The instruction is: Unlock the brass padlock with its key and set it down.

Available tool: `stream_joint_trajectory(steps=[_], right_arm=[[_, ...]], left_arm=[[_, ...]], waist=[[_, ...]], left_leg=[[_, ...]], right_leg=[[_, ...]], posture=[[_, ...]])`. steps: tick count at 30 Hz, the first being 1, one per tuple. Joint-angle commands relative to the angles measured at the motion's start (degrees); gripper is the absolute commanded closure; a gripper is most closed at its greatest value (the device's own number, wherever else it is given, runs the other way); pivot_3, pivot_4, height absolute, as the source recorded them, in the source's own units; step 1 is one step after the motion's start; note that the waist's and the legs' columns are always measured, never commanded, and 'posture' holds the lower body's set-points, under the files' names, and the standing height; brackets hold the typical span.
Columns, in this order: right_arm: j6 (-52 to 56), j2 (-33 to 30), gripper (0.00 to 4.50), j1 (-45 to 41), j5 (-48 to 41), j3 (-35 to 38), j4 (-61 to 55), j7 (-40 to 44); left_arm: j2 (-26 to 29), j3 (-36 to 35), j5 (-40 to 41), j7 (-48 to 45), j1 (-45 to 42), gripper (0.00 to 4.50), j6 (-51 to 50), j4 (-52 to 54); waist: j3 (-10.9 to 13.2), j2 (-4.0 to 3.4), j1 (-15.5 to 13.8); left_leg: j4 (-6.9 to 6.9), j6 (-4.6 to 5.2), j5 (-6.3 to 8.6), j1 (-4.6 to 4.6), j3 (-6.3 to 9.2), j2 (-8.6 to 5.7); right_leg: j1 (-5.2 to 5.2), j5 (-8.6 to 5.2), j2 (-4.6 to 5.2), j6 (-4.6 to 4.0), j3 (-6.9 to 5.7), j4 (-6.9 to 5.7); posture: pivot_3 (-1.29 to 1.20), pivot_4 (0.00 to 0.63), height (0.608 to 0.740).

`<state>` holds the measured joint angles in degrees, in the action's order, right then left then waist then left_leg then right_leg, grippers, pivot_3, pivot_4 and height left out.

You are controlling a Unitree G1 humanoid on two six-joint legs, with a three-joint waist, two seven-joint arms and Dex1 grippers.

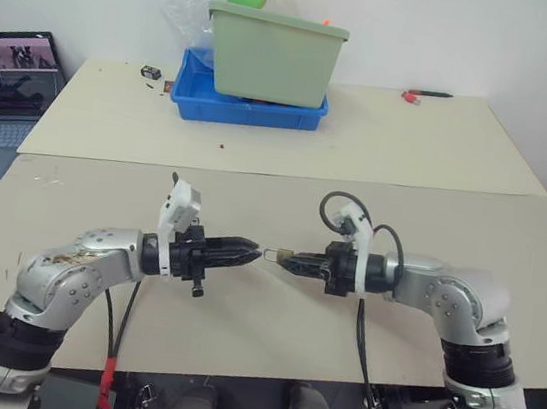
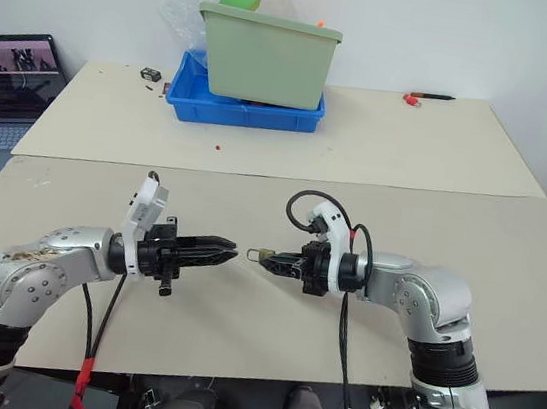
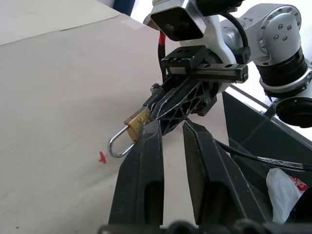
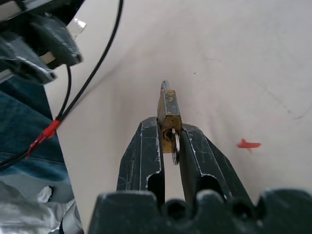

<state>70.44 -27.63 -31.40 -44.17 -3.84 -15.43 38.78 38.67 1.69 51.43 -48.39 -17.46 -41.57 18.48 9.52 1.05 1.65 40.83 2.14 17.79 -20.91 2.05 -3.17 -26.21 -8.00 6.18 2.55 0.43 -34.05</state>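
The brass padlock [image 3: 138, 121] is a tiny yellowish block with a silvery shackle [image 3: 116, 144]. My right gripper [image 1: 288, 260] is shut on the block and holds it above the tan table [image 1: 275, 195], the shackle pointing toward my left gripper. A silvery key head [image 4: 174, 146] sits at the lock's base between the right fingers [image 4: 146, 146]. My left gripper [image 1: 250, 252] points at the lock from the opposite side. Its fingers [image 3: 148, 161] are drawn together with a narrow slit and nothing in it, and both tips are just short of the shackle.
At the back, a green bin [image 1: 273, 58] stands in a blue tray [image 1: 245, 112]. A laptop [image 1: 8, 79] is at the far left and a red-ended pen [image 1: 424, 95] at the back right. A red speck [image 4: 248, 144] lies on the table under the lock.
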Motion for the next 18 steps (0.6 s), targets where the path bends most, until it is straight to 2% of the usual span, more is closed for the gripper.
stream_joint_trajectory(steps=[1, 6, 9, 18], right_arm=[[-1.15, 0.5, 4.41, -1.05, -2.12, 1.23, -2.72, 1.06], [-0.54, 0.5, 4.41, -1.46, -3.02, 1.64, -3.08, 0.71], [-0.5, 0.21, 4.41, -1.57, -3.18, 1.68, -2.68, 0.44], [-0.35, -0.03, 4.41, -1.78, -3.98, 1.59, -3.23, 0.86]], left_arm=[[-0.2, -0.7, -1.7, -0.43, -0.97, 3.73, 0.13, 0.04], [-0.98, -0.92, -1.79, -0.64, -1.3, 3.73, -0.62, 0.74], [-2.2, -1.51, -0.37, -0.16, -1.55, 4.43, -1.69, 0.99], [-2.87, -1.3, -1.84, -0.24, -1.41, 4.43, -2.72, 1.16]], waist=[[0.0, 0.0, -0.1], [0.0, 0.0, -0.47], [0.0, 0.0, -0.68], [0.0, 0.01, -0.7]], left_leg=[[0.0, 0.0, 0.0, 0.02, 0.0, 0.0], [0.0, -0.01, 0.0, 0.03, -0.01, 0.0], [0.0, -0.01, 0.0, 0.03, -0.02, -0.01], [0.0, -0.01, 0.0, 0.03, -0.03, 0.0]], right_leg=[[0.01, 0.0, 0.0, 0.0, 0.0, 0.0], [0.02, 0.0, 0.0, 0.0, 0.02, 0.0], [0.02, 0.0, 0.0, -0.01, 0.02, 0.01], [0.02, 0.0, 0.0, -0.01, 0.03, 0.0]], posture=[[0.0, 0.15, 0.74], [0.0, 0.15, 0.74], [0.0, 0.15, 0.74], [0.0, 0.15, 0.74]])
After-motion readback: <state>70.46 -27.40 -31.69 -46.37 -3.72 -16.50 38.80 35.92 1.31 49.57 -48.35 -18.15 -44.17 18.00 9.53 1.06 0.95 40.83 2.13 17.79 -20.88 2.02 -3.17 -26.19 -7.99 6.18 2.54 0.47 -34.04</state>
